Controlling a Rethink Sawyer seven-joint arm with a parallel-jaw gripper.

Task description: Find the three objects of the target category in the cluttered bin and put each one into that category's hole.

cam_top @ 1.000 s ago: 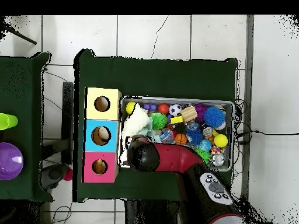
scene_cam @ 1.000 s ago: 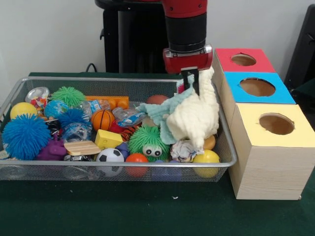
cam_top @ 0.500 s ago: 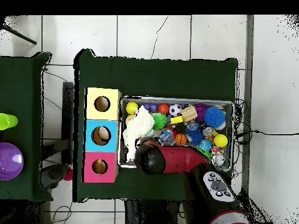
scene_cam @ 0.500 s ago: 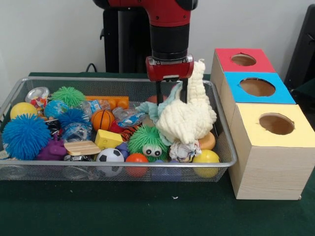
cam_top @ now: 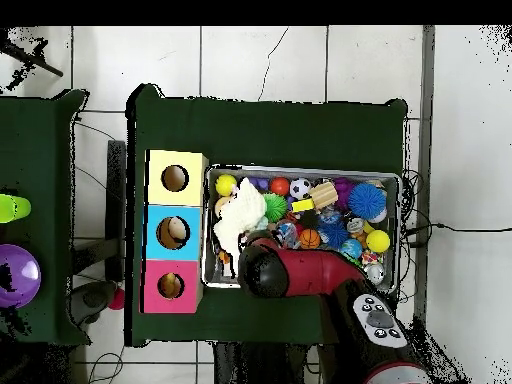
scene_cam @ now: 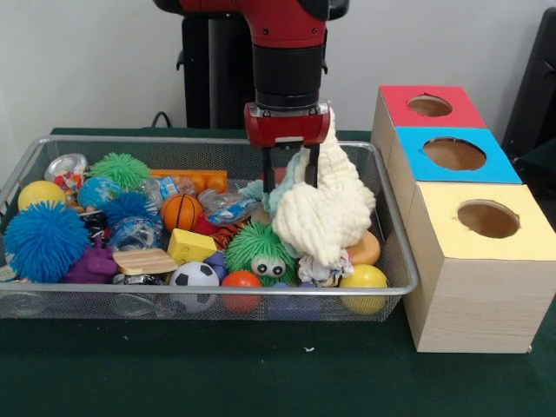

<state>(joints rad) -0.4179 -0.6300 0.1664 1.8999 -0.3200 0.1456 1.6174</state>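
The wire mesh bin (scene_cam: 208,139) holds a green puffer ball with eyes (scene_cam: 261,248) near the front, a smaller green puffer (scene_cam: 122,169) at the back left and a big blue puffer (scene_cam: 43,239) at the left end. My gripper (scene_cam: 288,169) hangs over the bin's right half, fingers (scene_cam: 266,169) apart. A cream cloth (scene_cam: 326,213) hangs against its right finger, lifted above the toys. The green puffer lies just below and left of the cloth. The red-topped box's hole (scene_cam: 430,105) is to the right. In the overhead view the arm (cam_top: 290,272) hides the gripper.
The blue-topped box (scene_cam: 456,155) and yellow-topped box (scene_cam: 486,219) stand beside the bin's right end. The bin also holds a football (scene_cam: 194,275), yellow balls (scene_cam: 365,278), a small basketball (scene_cam: 181,211), a wooden block (scene_cam: 144,261) and a teal cloth (scene_cam: 280,189).
My gripper moved left, away from the boxes, with the cream cloth going along. Its fingers, close together a second ago, now stand apart.
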